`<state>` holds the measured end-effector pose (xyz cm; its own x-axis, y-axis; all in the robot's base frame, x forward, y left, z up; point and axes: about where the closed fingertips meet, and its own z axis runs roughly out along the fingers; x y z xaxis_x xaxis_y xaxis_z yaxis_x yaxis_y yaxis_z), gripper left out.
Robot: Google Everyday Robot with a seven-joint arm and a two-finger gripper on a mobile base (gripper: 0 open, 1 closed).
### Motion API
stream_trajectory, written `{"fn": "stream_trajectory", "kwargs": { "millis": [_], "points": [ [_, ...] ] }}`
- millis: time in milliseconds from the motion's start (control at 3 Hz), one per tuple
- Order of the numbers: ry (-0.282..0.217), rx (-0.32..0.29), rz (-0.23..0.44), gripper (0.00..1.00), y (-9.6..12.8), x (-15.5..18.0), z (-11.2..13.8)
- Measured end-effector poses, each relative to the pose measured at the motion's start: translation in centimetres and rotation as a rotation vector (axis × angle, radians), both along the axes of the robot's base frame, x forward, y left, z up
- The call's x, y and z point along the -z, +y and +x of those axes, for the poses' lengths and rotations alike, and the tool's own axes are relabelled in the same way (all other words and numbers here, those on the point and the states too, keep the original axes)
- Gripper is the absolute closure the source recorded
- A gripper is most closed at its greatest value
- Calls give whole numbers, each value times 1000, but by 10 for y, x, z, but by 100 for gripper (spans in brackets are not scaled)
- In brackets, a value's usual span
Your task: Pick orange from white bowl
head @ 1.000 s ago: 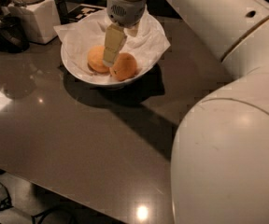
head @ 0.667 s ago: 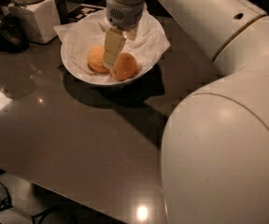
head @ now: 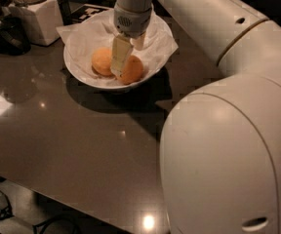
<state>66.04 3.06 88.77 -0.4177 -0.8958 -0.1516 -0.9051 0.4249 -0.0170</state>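
The white bowl (head: 77, 62), lined with crumpled white paper, stands at the back of the dark table. Two fruits lie in it side by side. The deeper-coloured orange (head: 133, 70) is on the right and a paler, yellower one (head: 101, 60) is on the left. My gripper (head: 129, 61) reaches down into the bowl from above. One pale finger (head: 120, 56) stands between the two fruits, against the left side of the orange. The other finger (head: 139, 41) is behind the orange. The fingers stand apart on either side of the orange and are not closed on it.
A white square jar (head: 35, 13) with a lid stands at the back left, with dark items (head: 11, 33) beside it. My large white arm segments (head: 228, 145) fill the right side of the view. The table's front edge (head: 57, 199) runs along the lower left, with cables on the floor below.
The gripper has stayed low in the bowl at the orange, shifting only slightly. The big foreground arm segment has swung further left into view. The fruits have not moved.
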Motion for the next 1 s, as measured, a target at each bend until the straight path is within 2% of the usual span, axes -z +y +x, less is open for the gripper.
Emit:
{"fn": "stream_trajectory", "kwargs": {
  "millis": [667, 1000],
  "points": [
    [62, -1, 11, 20, 2, 24, -2],
    [92, -3, 17, 23, 1, 35, -3]
  ]
}}
